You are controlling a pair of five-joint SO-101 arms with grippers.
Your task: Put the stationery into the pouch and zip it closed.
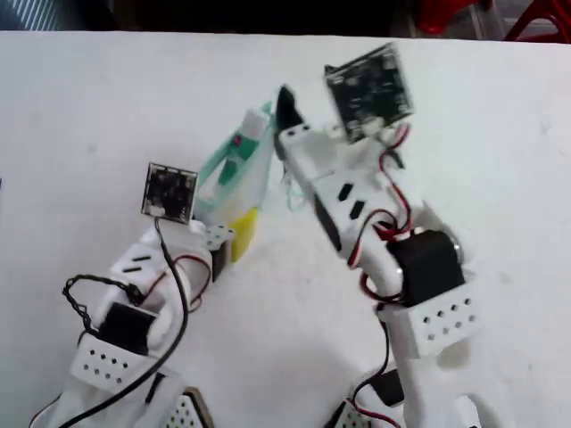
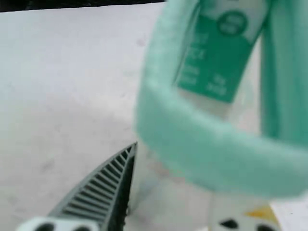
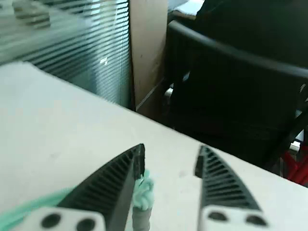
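Between the two arms, on the white table [image 1: 98, 107], lies the mint-trimmed clear pouch [image 1: 245, 169]. Its long axis runs approx. from the left gripper [image 1: 221, 239] at the near end to the right gripper [image 1: 285, 105] at the far end.

Contents: a green-labelled item [image 2: 219, 57] shows through the pouch wall, and a yellow item [image 1: 244, 230] sits at the near end. Both are judged to be inside. Zip pos. (open or closed) cannot be read.

Right gripper: jaws apart, nothing clamped. In the right wrist view the mint zip pull [image 3: 143, 191] lies just beside the inner face of one finger [image 3: 115, 180], not centred in the gap. The other finger stands well clear of it.

Left gripper: at the pouch's near end, w/ the mint edge band close in front of it. Whether it grips the pouch cannot be told.

Critical relation: the pull is at the right gripper's end, so the right arm is the nearer one for the zip. Judged next req.: centre the pull between the jaws, clamp, then draw parallel to the long axis. An off-axis draw would prob. drag the pouch sideways if the near end is not held.
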